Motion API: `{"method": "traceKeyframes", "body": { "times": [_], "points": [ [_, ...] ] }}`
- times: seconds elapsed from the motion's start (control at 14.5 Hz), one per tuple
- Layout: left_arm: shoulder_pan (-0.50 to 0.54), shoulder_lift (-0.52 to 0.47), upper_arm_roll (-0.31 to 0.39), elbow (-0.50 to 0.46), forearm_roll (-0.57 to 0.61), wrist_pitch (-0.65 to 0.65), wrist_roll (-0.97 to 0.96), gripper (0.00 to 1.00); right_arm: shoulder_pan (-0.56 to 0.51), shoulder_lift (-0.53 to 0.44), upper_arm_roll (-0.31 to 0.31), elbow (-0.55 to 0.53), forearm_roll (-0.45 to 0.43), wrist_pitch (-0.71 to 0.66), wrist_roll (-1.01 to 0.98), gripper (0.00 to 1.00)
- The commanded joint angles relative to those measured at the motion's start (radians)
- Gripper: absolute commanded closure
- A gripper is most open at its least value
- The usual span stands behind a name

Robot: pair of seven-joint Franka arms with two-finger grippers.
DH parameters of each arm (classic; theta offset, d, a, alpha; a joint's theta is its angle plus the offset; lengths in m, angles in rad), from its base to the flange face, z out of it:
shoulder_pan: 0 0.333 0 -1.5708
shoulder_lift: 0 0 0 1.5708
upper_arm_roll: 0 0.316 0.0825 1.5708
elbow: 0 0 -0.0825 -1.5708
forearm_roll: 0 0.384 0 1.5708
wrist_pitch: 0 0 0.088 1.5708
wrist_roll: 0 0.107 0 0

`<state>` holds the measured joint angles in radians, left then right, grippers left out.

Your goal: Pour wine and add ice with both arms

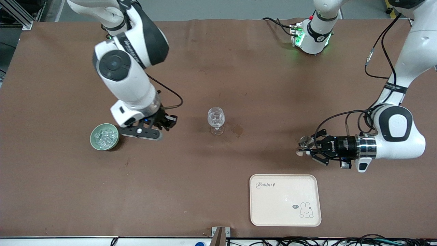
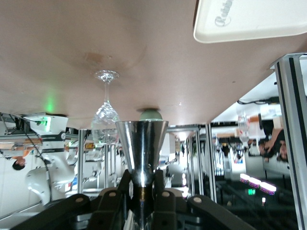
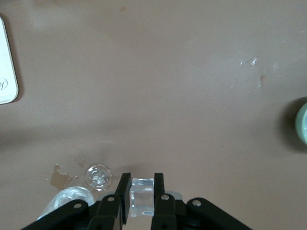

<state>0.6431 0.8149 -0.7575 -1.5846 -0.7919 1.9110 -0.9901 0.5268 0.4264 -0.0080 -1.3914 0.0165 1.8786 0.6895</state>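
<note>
A clear stemmed glass stands upright mid-table; it also shows in the left wrist view and the right wrist view. A green bowl holds several lumps of ice toward the right arm's end. My right gripper is over the table between the bowl and the glass, shut on one clear ice cube. My left gripper is toward the left arm's end, shut on the narrow end of a shiny metal cone-shaped cup, held upright with its wide mouth down toward the table.
A cream tray with a rabbit print lies nearer the front camera than the left gripper. A small wet stain marks the brown table cover beside the glass. The bowl's rim shows at the edge of the right wrist view.
</note>
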Motion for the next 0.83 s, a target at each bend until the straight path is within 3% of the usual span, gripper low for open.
{"method": "traceKeyframes", "body": {
  "times": [0.0,0.55,0.76],
  "points": [
    [0.023,0.033,0.029,0.017,-0.024,-0.072,0.074,0.99,0.045,0.031,-0.01,0.041,-0.003,0.005,0.051,0.98],
    [0.036,0.11,0.21,0.015,-0.024,-0.162,0.263,0.99,0.176,0.112,-0.01,0.04,-0.004,0.082,0.171,0.98],
    [0.036,0.153,0.224,0.015,-0.015,-0.161,0.278,0.98,0.203,0.124,-0.01,0.038,0.0,0.083,0.173,0.98]
  ]
}}
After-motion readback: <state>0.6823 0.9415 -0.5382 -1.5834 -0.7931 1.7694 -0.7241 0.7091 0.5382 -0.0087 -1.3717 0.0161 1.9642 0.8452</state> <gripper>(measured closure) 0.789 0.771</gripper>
